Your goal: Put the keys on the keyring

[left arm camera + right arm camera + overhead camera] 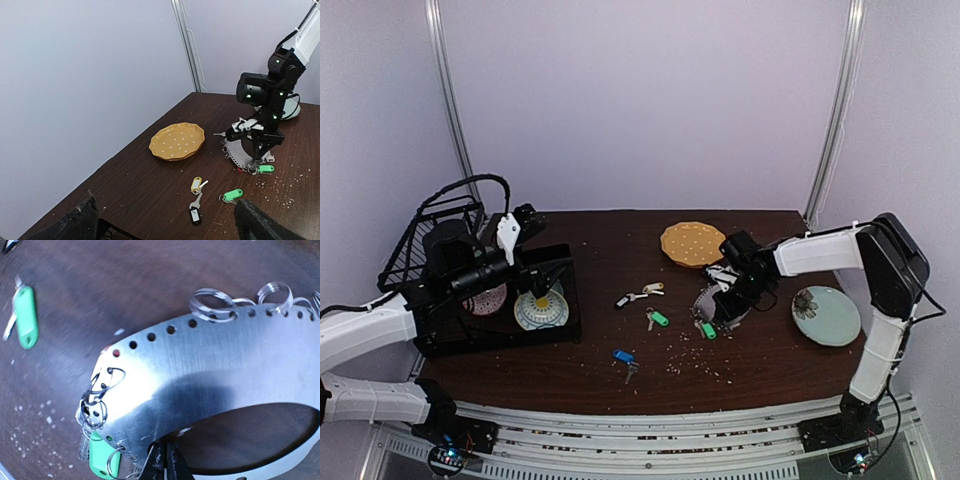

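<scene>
The keyring [706, 300] is a flat grey metal ring with holes along its rim, lying tilted on the table right of centre. My right gripper [165, 460] is shut on its inner edge. Small split rings and a green-tagged key [102, 457] hang from the keyring's [210, 365] rim. Loose keys lie on the table: a green one [657, 319], a blue one [624, 357], a black-tagged one [194, 214] and a cream-yellow one [196, 184]. My left gripper [548, 278] is open and holds nothing, raised over the rack at the left, far from the keys.
An orange dotted plate [692, 243] sits behind the keyring. A pale green flowered plate [826, 315] lies at the right edge. A black dish rack [440, 335] with plates and a wire basket [425, 240] stand at the left. Crumbs are scattered around the keys.
</scene>
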### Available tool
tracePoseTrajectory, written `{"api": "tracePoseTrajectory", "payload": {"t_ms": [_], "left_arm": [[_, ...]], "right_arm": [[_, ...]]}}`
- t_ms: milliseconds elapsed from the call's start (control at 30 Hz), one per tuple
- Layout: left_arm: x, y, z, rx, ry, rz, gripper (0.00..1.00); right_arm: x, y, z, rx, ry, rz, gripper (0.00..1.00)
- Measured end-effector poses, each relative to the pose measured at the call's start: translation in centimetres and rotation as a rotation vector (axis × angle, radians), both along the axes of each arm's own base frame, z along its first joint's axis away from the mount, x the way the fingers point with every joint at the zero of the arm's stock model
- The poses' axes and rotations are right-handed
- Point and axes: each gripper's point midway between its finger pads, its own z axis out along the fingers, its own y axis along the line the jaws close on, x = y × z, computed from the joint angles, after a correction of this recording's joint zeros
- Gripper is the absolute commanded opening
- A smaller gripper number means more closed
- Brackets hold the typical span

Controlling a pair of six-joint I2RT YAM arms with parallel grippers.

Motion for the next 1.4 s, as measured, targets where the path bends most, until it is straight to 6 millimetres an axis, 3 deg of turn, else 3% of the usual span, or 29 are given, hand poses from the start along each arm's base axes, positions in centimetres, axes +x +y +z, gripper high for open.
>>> {"api": "tracePoseTrajectory", "payload": {"t_ms": [67,167,233,333,400,467,567,700,800,867,1033,1233,1300,1400], "left_arm": [[0.0,0.0,0.0,0.0,0.0,0.0,0.98],[0.0,0.0,0.0,0.0,0.0,0.0,0.98],[0.0,0.0,0.0,0.0,0.0,0.0,0.98],[0.0,0.0,0.0,0.0,0.0,0.0,0.98],[0.0,0.0,0.0,-0.001,0.0,-0.001,0.98],[0.0,0.0,0.0,-0.001,0.0,-0.001,0.98],[0.0,0.0,0.0,0.0,0.0,-0.001,0.98],[0.0,0.0,0.0,0.0,0.0,-0.001,0.98],[-0.1,-0.1,0.0,-0.002,0.004,-0.006,0.96],[-0.1,-0.4,-0.1,-0.005,0.023,-0.016,0.93],[1.1,-4.1,0.2,0.007,0.163,-0.085,0.89],[-0.5,-11.8,0.9,-0.012,0.342,-0.222,0.79],[-0.9,-14.1,0.0,-0.028,0.421,-0.258,0.78],[-0.3,-16.5,-3.6,-0.025,0.558,-0.255,0.74]], "right_arm": [[-2.1,0.6,0.1,0.012,0.024,0.033,0.08],[-5.1,0.0,0.6,0.02,0.073,0.035,0.13],[-5.5,-0.5,1.7,0.031,0.066,0.007,0.22],[-4.1,-1.3,4.3,0.067,-0.011,-0.077,0.32],[-2.2,-2.7,5.9,0.095,-0.069,-0.171,0.33],[-0.3,-4.6,6.3,0.105,-0.1,-0.273,0.31],[1.9,-7.0,5.7,0.12,-0.102,-0.446,0.39],[2.2,-4.6,5.1,0.264,-0.097,-0.553,0.39],[0.9,-3.1,3.4,0.366,-0.056,-0.613,0.37],[-0.1,-3.2,2.0,0.398,-0.024,-0.669,0.38],[0.5,-2.7,1.7,0.501,-0.011,-0.755,0.4],[1.6,-1.9,1.6,0.586,-0.022,-0.779,0.43],[1.8,-1.7,1.7,0.596,-0.027,-0.78,0.44],[2.4,-1.3,1.6,0.596,-0.035,-0.765,0.45]]}}
